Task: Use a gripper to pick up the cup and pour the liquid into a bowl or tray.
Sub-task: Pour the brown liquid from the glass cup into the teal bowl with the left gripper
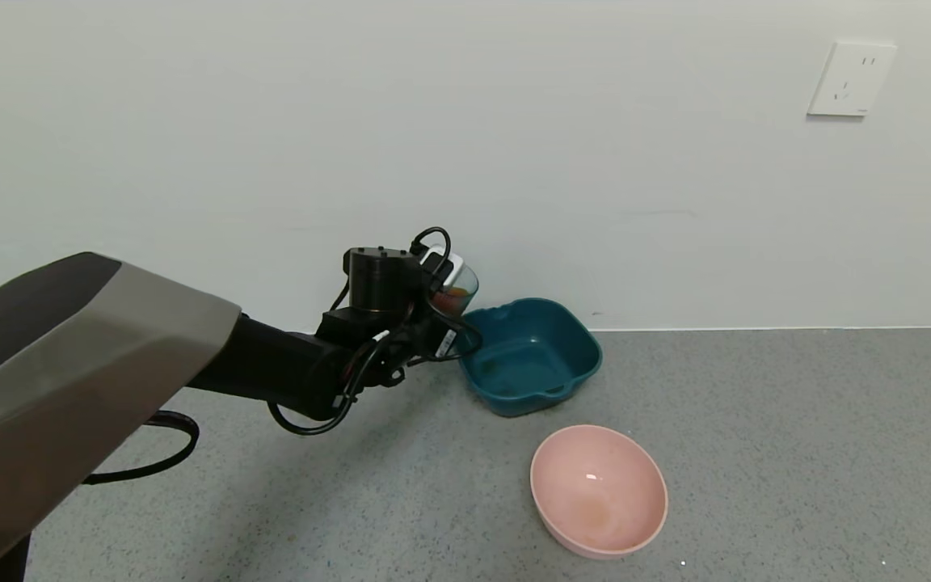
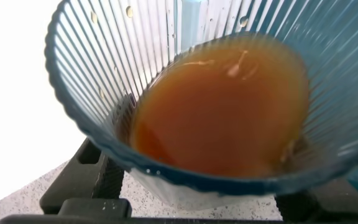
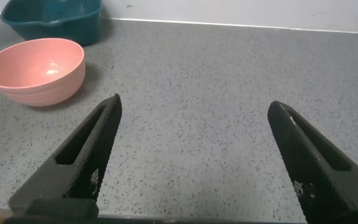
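My left gripper [image 1: 441, 303] is shut on the cup [image 1: 459, 284], a ribbed pale blue-green tumbler, held up off the grey surface and tilted toward the dark teal dish [image 1: 550, 335] just to its right. Reddish-brown liquid [image 1: 451, 301] sits in the cup. In the left wrist view the cup [image 2: 104, 74] fills the picture, the liquid [image 2: 222, 112] pools toward its lower side, and black fingers [image 2: 82, 177] flank its base. The dish looks empty. My right gripper [image 3: 194, 102] is open and empty high over the grey surface, out of the head view.
A round pink bowl [image 1: 599, 489] stands in front of the teal dish and also shows in the right wrist view [image 3: 36, 71], with the teal dish [image 3: 55, 15] behind it. A white wall runs right behind the dish. A wall socket [image 1: 851, 78] is upper right.
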`<control>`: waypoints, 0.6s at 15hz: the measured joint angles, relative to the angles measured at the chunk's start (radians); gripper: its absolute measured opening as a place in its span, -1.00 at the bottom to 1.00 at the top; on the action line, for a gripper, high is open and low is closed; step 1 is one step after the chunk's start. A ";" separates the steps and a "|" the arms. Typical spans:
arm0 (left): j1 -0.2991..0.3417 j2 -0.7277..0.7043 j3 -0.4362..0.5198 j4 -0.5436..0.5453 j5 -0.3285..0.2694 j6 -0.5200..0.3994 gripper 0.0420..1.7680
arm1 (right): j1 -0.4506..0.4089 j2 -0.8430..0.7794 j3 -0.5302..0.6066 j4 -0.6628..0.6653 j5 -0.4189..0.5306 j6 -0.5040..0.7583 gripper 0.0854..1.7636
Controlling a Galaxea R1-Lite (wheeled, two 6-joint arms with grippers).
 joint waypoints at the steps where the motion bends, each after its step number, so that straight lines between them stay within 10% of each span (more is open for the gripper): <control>1: -0.001 0.001 -0.011 0.020 0.000 0.001 0.47 | 0.000 0.000 0.000 0.000 0.000 0.000 0.94; 9: -0.002 0.005 -0.043 0.043 0.021 0.063 0.47 | 0.000 0.000 0.000 0.000 0.000 0.000 0.94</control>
